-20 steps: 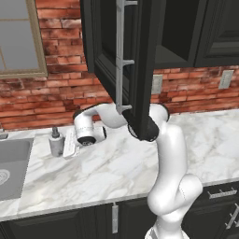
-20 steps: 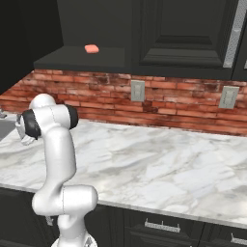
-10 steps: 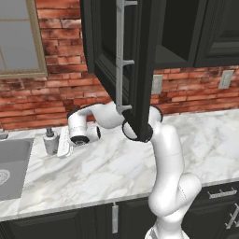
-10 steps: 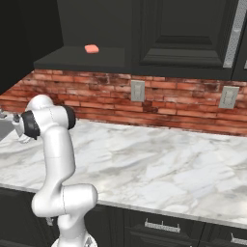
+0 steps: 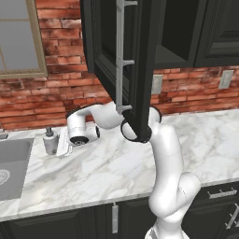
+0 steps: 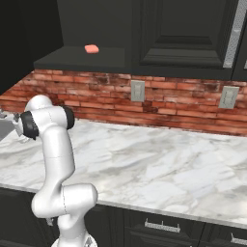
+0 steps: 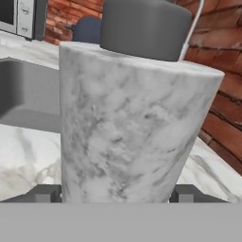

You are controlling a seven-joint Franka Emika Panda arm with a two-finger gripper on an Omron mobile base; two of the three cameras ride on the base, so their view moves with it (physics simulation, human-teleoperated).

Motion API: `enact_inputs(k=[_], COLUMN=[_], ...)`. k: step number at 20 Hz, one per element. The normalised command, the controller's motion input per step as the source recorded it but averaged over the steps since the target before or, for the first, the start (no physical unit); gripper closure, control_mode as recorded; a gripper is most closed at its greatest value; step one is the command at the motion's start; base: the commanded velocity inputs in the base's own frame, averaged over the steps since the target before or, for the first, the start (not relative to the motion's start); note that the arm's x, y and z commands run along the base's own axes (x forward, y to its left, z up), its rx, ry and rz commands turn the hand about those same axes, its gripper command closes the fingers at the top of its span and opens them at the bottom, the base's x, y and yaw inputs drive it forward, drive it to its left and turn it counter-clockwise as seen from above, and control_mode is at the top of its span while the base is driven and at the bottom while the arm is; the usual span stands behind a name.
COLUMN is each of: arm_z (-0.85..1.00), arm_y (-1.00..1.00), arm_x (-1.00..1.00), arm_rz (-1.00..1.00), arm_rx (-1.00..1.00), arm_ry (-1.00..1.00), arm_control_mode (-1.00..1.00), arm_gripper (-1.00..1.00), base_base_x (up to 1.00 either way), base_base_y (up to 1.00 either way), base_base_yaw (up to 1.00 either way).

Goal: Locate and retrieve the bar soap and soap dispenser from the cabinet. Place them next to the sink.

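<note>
- The soap dispenser (image 7: 132, 118) is a short, round bottle with a grey and white speckled body, like stone.
- It has a dark grey pump top, and in the hand view it looks very big and close.
- The hand (image 7: 116, 194) has one finger on each side of the bottle's bottom part, pressed right against it, so it is clamped on the bottle.
- In the left base view the soap dispenser (image 5: 50, 141) stands up straight on the white marble table (image 5: 116, 168), just beside the sink (image 5: 14, 161).
- The sink is a grey metal basin at the left end of the table.
- The bar soap (image 6: 91, 48) is a small, flat, pink block with round corners.
- It lies on the shelf inside the cabinet (image 5: 126, 56), high above the table.
- The cabinet is tall and black, and its door stands open with a long silver bar handle (image 5: 120, 51) on it.
</note>
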Motion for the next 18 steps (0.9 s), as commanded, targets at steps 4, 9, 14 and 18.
enact_inputs(k=[4, 9, 14, 18], arm_z=[-0.14, -0.02, -0.02, -0.01], arm_y=[0.0, 0.0, 0.03, 0.0], arm_x=[0.02, 0.0, 0.0, 0.0], arm_rz=[0.0, 0.0, 0.0, 0.0], arm_rx=[0.0, 0.0, 0.0, 0.0], arm_ry=[0.01, 0.0, 0.0, 0.0], arm_control_mode=[-1.0, -1.0, -1.0, -1.0], arm_gripper=[1.0, 1.0, -1.0, -1.0], base_base_x=[0.0, 0.0, 0.0, 0.0], base_base_y=[0.0, 0.0, 0.0, 0.0], base_base_yaw=[0.0, 0.0, 0.0, 0.0])
